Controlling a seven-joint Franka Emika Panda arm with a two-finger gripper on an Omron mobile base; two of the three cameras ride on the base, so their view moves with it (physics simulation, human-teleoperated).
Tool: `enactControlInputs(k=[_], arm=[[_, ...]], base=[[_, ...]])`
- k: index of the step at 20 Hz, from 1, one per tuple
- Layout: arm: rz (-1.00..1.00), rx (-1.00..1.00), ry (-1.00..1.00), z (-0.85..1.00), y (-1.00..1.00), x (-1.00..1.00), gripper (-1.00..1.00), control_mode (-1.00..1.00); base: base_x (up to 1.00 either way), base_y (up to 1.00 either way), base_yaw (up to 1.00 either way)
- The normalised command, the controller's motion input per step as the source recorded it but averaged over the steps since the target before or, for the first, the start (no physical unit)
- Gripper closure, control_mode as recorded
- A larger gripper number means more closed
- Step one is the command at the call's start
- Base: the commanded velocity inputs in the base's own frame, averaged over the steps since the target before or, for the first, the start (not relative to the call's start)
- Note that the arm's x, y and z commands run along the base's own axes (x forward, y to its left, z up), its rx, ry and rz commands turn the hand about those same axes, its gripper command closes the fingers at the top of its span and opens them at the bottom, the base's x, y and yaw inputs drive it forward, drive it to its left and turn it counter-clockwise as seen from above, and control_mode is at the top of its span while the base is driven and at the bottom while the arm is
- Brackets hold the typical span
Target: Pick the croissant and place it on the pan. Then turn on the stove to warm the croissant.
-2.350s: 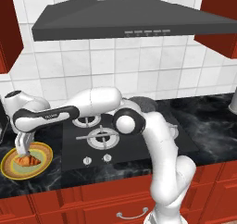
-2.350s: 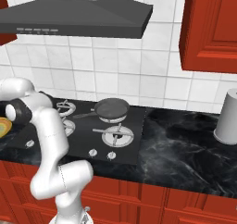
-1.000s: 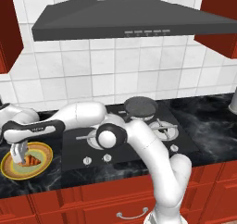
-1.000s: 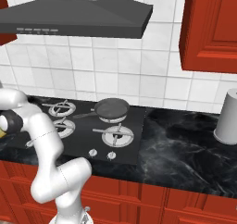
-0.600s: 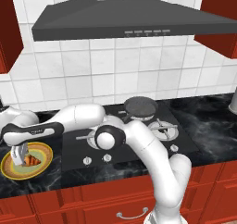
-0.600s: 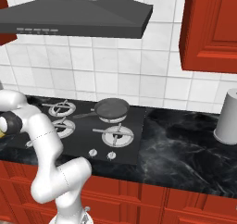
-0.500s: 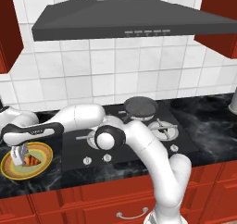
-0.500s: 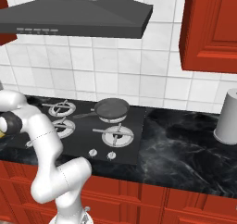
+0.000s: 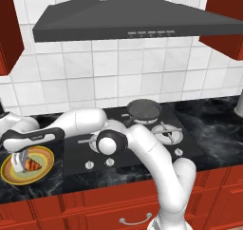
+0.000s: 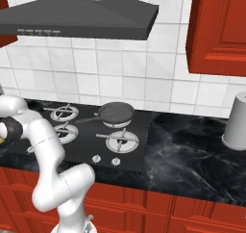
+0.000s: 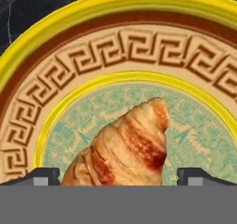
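The croissant point(image 9: 33, 165) lies on a yellow-rimmed, green-centred plate point(image 9: 10, 175) at the counter's left end. My gripper point(image 9: 20, 163) hangs low over the plate and is open, one finger on each side of the croissant point(image 11: 125, 146). In the hand view the two dark fingertips point(image 11: 44, 176) stand wide apart with the pastry between them, not touching it. The dark pan point(image 9: 144, 110) rests on the back right burner of the black stove point(image 9: 76, 150), far right of the gripper. The right base view shows the pan point(image 10: 116, 112) and stove point(image 10: 139, 150) too.
Silver knobs point(image 9: 109, 162) line the stove's front edge. A grey range hood point(image 9: 133, 24) hangs above. A grey canister point(image 10: 236, 121) stands on the black marble counter point(image 10: 192, 155) to the right. Red cabinets run below and above.
The arm has reached left and sunk toward the plate, so the open fingers now straddle the croissant. Little has moved in the last half second.
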Motion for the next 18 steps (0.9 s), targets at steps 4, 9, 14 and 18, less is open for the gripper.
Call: enactControlInputs(k=[4,9,14,18], arm=[[0.01,0.00,0.00,-0.20,0.00,0.00,-1.00,-1.00],[0.00,0.00,0.01,-0.18,0.00,0.00,1.00,-1.00],[0.00,0.00,-0.05,0.16,-0.01,0.00,1.00,-1.00],[0.00,-0.01,-0.19,0.62,-0.17,0.00,1.00,-1.00]], base=[[0.00,0.00,0.00],[0.00,0.00,0.00],[0.00,0.00,0.00],[0.00,0.00,0.00]])
